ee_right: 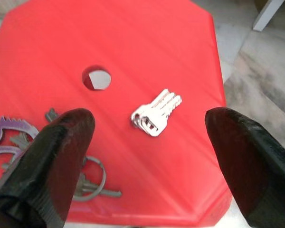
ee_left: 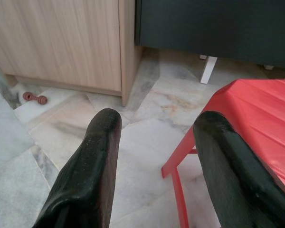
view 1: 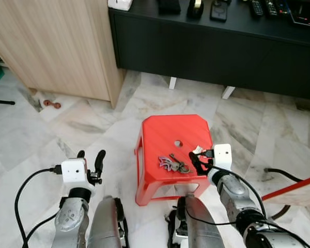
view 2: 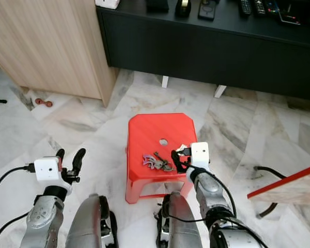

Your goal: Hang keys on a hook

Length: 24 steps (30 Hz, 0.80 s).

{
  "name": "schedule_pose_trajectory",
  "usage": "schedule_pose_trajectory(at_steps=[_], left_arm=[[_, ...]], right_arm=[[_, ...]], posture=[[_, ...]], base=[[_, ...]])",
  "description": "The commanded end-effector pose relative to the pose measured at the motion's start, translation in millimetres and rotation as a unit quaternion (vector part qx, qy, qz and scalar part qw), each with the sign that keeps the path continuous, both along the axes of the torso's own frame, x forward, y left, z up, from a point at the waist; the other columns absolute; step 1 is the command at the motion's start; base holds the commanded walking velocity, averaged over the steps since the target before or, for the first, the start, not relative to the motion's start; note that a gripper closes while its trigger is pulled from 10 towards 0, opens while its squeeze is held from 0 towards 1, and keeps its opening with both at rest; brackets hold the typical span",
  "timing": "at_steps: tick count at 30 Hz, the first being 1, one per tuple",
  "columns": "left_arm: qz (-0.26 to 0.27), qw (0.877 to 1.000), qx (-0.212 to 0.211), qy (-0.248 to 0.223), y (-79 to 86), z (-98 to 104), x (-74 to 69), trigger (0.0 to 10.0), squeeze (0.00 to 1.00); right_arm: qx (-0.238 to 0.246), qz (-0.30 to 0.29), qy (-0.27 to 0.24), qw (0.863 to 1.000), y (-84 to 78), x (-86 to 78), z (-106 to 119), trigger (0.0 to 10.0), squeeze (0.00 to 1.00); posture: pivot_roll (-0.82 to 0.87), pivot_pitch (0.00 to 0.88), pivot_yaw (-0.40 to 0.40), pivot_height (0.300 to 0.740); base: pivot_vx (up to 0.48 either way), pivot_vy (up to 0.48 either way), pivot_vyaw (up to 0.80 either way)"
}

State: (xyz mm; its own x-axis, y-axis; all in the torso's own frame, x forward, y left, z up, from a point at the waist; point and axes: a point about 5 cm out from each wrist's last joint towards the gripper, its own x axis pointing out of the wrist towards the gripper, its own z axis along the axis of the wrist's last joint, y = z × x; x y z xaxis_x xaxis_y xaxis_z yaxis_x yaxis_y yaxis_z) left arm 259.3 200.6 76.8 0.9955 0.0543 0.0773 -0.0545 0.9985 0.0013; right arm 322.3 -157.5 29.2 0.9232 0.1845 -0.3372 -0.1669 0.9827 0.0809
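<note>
A red plastic stool (view 1: 168, 132) with a round hole in its seat stands on the marble floor in front of me. On the seat lie a bunch of keys with a purple tag and a ring (view 1: 171, 164) and a small silver key bunch (ee_right: 155, 114). My right gripper (view 1: 199, 161) is open at the stool's right front corner, low over the seat, with the silver keys between and just beyond its fingers (ee_right: 57, 161). The purple bunch (ee_right: 9, 135) lies beside one finger. My left gripper (view 1: 90, 157) is open over the floor to the left of the stool (ee_left: 256, 118).
A light wooden cabinet (view 1: 57, 46) stands at the back left. A black low console (view 1: 222, 51) with remotes on top runs along the back. A small reddish object (view 1: 52, 104) lies by the cabinet. A red-edged board (view 1: 294, 188) and a black cable (view 1: 279, 173) lie at the right.
</note>
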Motion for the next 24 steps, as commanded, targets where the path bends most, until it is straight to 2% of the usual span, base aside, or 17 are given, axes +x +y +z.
schedule_pose_trajectory(at_steps=[1, 7, 17, 20, 24], left_arm=[[-0.002, 1.000, 0.001, 0.013, -2.2, -7.1, -2.9, 10.0, 0.00], [-0.004, 1.000, 0.000, 0.009, -3.1, -5.0, -0.8, 10.0, 0.00], [-0.004, 1.000, 0.000, 0.005, -4.7, -2.6, 1.2, 10.0, 0.00], [-0.005, 1.000, 0.000, 0.005, -4.8, -2.3, 1.9, 10.0, 0.00], [-0.005, 1.000, -0.002, 0.004, -4.9, -1.9, 2.5, 10.0, 0.00]], right_arm=[[-0.003, -0.001, 0.027, 1.000, -3.4, -8.6, -11.1, 10.0, 0.00], [-0.001, 0.002, 0.014, 1.000, -3.8, -8.5, -9.3, 10.0, 0.00], [-0.001, 0.002, 0.021, 1.000, -3.4, -10.3, -11.8, 10.0, 0.00], [-0.019, 0.002, 0.038, 0.999, -3.7, -11.7, -15.3, 10.0, 0.00], [-0.011, 0.007, 0.025, 1.000, -3.1, -11.1, -13.1, 10.0, 0.00]], posture=[[0.02, 0.247, -0.091, 0.628], [0.02, 0.250, -0.091, 0.620], [0.02, 0.255, -0.090, 0.620], [0.02, 0.255, -0.089, 0.620], [0.02, 0.256, -0.089, 0.591]], base=[[0.000, 0.000, 0.00], [0.000, 0.000, 0.00], [0.000, 0.000, 0.00], [0.000, 0.000, 0.00], [0.000, 0.000, 0.00]])
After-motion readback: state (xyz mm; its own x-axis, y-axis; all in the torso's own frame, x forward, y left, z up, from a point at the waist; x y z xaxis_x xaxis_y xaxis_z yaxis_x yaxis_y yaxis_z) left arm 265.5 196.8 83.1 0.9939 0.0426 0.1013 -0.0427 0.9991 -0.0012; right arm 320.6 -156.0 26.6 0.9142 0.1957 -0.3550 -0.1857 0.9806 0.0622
